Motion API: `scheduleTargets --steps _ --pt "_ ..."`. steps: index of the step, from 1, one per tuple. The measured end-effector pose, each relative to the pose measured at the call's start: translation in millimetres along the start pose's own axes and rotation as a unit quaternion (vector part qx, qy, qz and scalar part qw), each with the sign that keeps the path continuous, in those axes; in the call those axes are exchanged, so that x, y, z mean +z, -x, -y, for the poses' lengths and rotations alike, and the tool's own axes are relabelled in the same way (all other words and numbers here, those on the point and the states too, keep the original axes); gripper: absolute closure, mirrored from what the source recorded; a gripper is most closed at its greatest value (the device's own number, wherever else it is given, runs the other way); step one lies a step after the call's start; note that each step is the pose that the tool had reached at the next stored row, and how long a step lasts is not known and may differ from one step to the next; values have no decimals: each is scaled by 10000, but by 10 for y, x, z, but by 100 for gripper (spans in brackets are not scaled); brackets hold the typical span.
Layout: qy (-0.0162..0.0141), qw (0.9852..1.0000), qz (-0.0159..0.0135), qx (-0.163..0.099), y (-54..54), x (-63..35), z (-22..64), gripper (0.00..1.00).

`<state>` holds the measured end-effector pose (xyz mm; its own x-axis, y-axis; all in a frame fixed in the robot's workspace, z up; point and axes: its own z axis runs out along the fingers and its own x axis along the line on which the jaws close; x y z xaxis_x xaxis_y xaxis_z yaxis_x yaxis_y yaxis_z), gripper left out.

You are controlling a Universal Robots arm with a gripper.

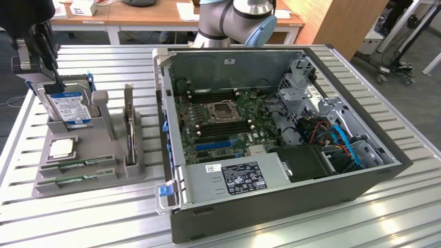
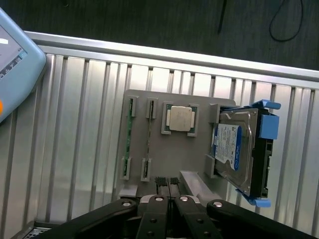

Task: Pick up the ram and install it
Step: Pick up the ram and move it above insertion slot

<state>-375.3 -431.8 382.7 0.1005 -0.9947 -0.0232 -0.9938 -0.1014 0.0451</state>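
The slatted aluminium table (image 1: 69,222) carries an open computer case (image 1: 276,212); the white label on its power supply (image 1: 234,178) is too small to read. The arm (image 1: 241,20) is cut off by the upper edge. At the exterior view's left, a grey holder (image 1: 103,111) props a hard drive (image 1: 71,108) whose blue-white label is illegible. The gripper (image 2: 167,183), its fingers pressed together on nothing, hangs at upper left above the drive. The upper ram stick (image 1: 77,165) and lower ram stick (image 1: 72,179) lie on edge in the holder's slots at lower left, long axes running left to right.
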Motion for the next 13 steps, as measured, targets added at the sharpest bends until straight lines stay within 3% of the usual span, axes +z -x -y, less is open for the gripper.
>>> scheduleTargets --steps 7,9,11,12,13 --pt "0 10000 0 1 0 0 0 89" --pt "0 10000 0 0 0 1 0 77" --pt "0 10000 0 0 0 1 0 77" --pt "0 10000 0 0 0 1 0 71" --pt "0 10000 0 0 0 1 0 71"
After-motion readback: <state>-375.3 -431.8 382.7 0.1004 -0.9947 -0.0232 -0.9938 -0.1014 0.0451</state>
